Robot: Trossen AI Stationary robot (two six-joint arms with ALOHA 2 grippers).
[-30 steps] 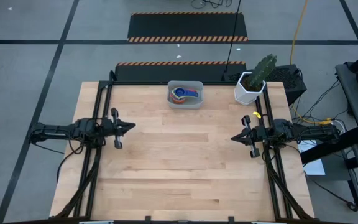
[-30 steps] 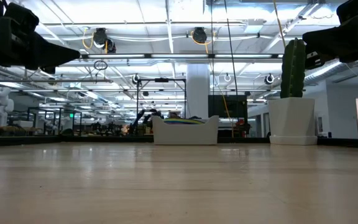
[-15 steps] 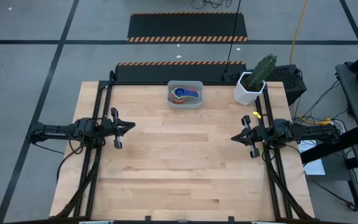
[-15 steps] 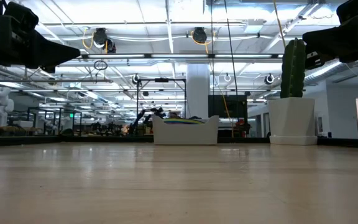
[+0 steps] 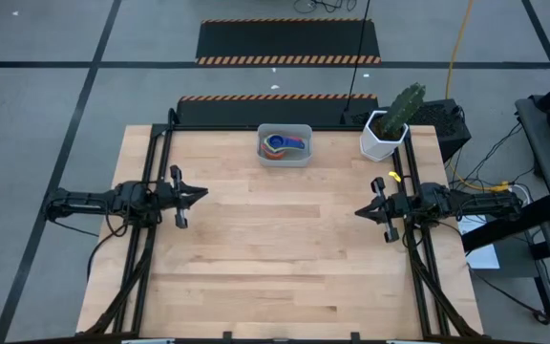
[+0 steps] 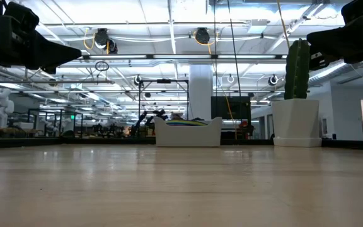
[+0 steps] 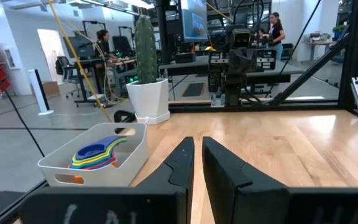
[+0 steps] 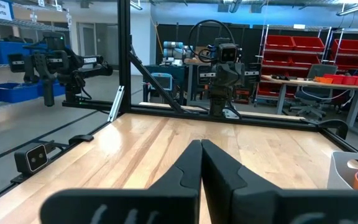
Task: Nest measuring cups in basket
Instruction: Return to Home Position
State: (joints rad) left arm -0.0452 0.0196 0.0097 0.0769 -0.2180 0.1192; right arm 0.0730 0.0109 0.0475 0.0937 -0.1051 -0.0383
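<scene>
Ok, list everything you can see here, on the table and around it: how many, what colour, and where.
table: one, light wood, under both arms
basket: one, light grey-blue, middle of the table's far edge
measuring cups: one nested stack, blue on top with yellow, green and red edges showing, inside the basket; exact number not clear
pot: one, white, far right corner of the table
cactus: one, green, upright in the pot
mats: two, black with orange stripes, on the floor beyond the table
people: two, far off in the room
left gripper: dark, left edge, narrowly open, empty
right gripper: dark, right edge, shut, empty
</scene>
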